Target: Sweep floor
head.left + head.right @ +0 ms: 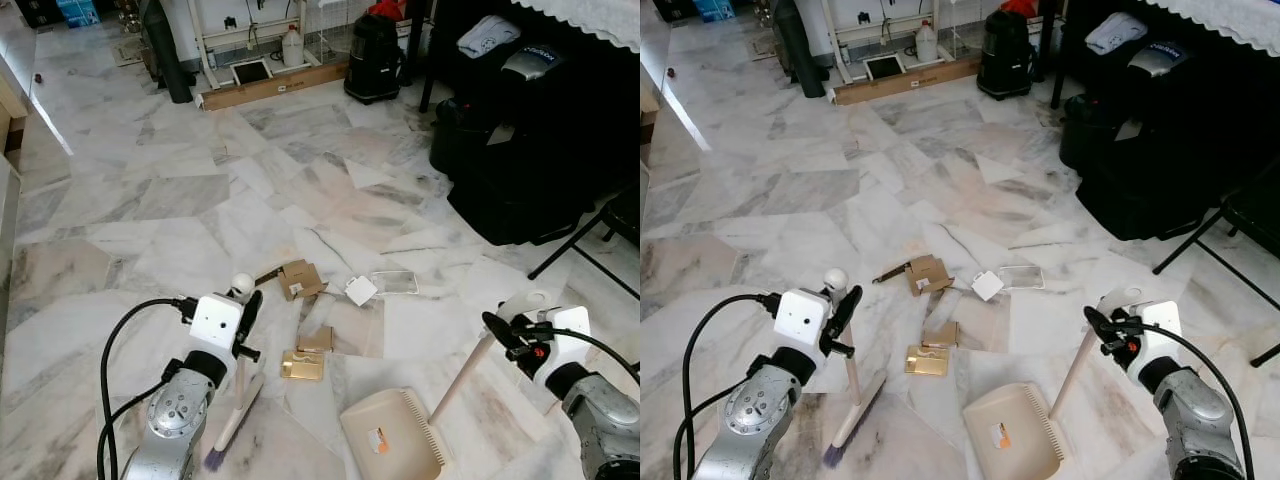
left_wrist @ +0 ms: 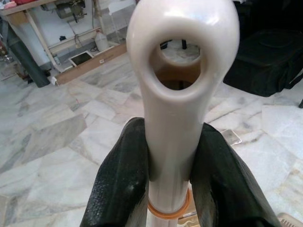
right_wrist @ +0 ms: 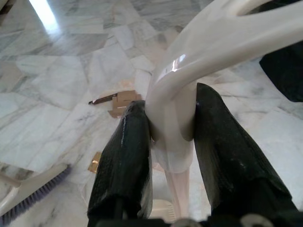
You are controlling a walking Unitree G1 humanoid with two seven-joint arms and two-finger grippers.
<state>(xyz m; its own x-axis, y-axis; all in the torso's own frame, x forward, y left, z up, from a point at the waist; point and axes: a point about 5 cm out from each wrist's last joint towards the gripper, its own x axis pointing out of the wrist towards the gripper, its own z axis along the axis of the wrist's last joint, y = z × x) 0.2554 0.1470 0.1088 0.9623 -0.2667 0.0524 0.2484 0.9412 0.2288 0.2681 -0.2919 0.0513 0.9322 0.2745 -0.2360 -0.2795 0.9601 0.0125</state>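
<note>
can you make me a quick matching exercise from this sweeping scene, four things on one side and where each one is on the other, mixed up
Things:
1. broom
2. dustpan
3. gold packet
4. black vacuum cleaner

Places:
A. far across the room, by the long wooden board on the floor
B. flat on the marble floor between the two tools
C. handle clamped in the left gripper, bristles on the floor
D. handle clamped in the right gripper, tray resting on the floor

Pairs: 1-C, 2-D, 3-B, 4-A
</note>
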